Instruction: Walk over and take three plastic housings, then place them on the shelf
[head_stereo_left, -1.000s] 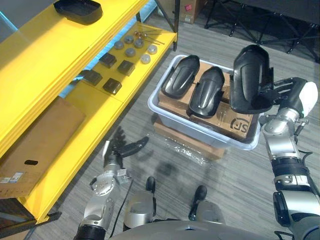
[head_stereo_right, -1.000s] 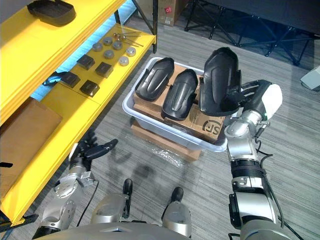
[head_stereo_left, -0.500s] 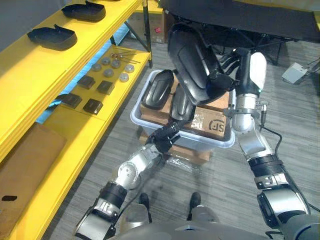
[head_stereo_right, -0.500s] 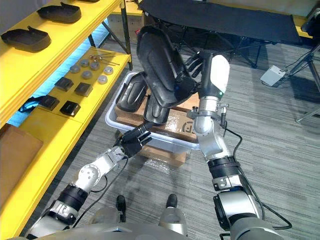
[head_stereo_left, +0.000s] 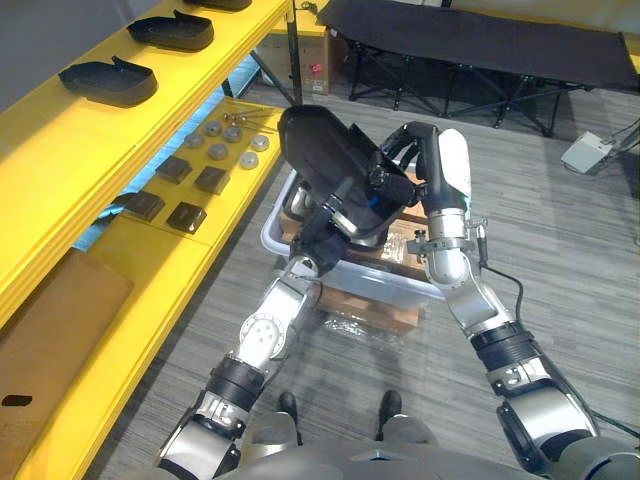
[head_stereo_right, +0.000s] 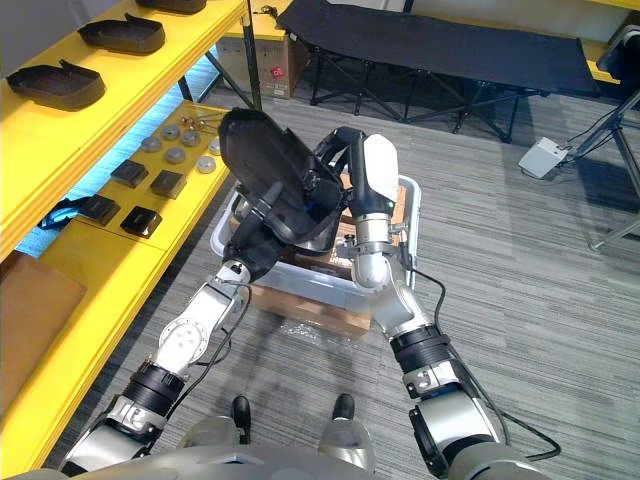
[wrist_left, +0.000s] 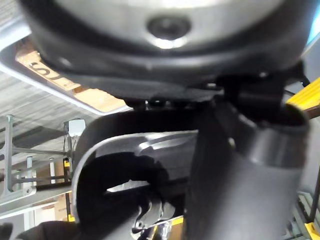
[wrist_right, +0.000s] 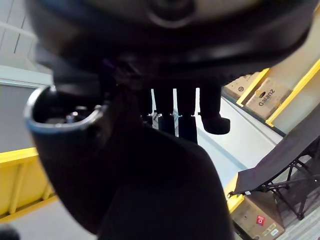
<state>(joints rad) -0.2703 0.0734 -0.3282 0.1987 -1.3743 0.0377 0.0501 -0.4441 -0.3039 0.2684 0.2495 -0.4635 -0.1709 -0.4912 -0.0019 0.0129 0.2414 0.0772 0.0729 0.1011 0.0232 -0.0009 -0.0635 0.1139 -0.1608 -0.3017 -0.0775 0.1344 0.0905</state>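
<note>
A black plastic housing (head_stereo_left: 318, 158) hangs tilted in the air above the grey bin (head_stereo_left: 372, 287). My right hand (head_stereo_left: 397, 186) is shut on its upper side, its fingers wrapped over the edge. My left hand (head_stereo_left: 322, 228) is open around the lower end from below, the thumb lying up the outer shell and the fingers inside the rim. Both wrist views look along the housing (wrist_left: 150, 145) from very close. More housings lie in the bin, mostly hidden behind the held one. Three black housings (head_stereo_left: 105, 80) (head_stereo_left: 170, 30) rest on the top yellow shelf (head_stereo_left: 60, 150).
The bin stands on a cardboard box (head_stereo_left: 375, 312) on the grey floor, close to the yellow rack. The lower shelf carries several small dark and metal parts (head_stereo_left: 195, 175) and a cardboard sheet (head_stereo_left: 50, 320). A black folding cot (head_stereo_left: 480, 40) stands behind.
The right hand has brought the housing up and towards the shelf side. The left hand has risen from beside the bin and reached the housing's lower end. The camera has shifted slightly.
</note>
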